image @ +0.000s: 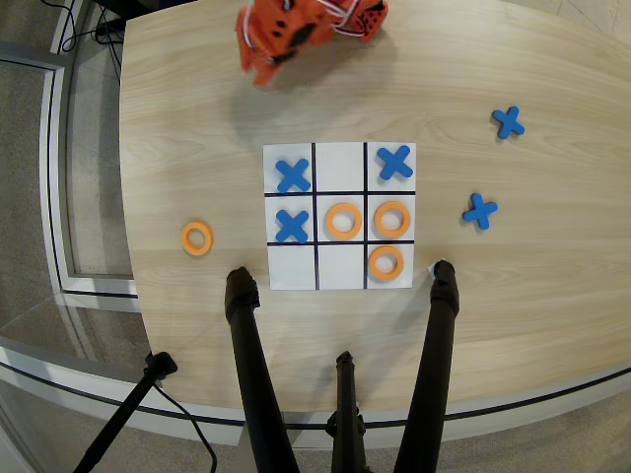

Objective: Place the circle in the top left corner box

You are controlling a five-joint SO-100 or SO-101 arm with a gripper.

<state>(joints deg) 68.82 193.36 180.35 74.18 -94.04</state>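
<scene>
Four orange rings show in the overhead view. One ring point(197, 237) lies loose on the wooden table left of the white nine-cell board point(340, 158). The other rings lie in the centre cell point(343, 221), the middle right cell point(392, 219) and the bottom right corner cell point(385, 263). In this view the top left corner cell point(276, 155) holds a blue X point(293, 175). The bottom left corner cell point(292, 267) is bare. The orange arm's gripper point(259, 71) is blurred at the table's far edge, well away from the board and rings; its jaws cannot be made out.
Blue X pieces also lie in the top right cell point(394, 162) and the middle left cell point(292, 225). Two loose X pieces point(508, 122) point(480, 210) lie right of the board. Black tripod legs point(242, 305) point(443, 296) stand at the board's near edge.
</scene>
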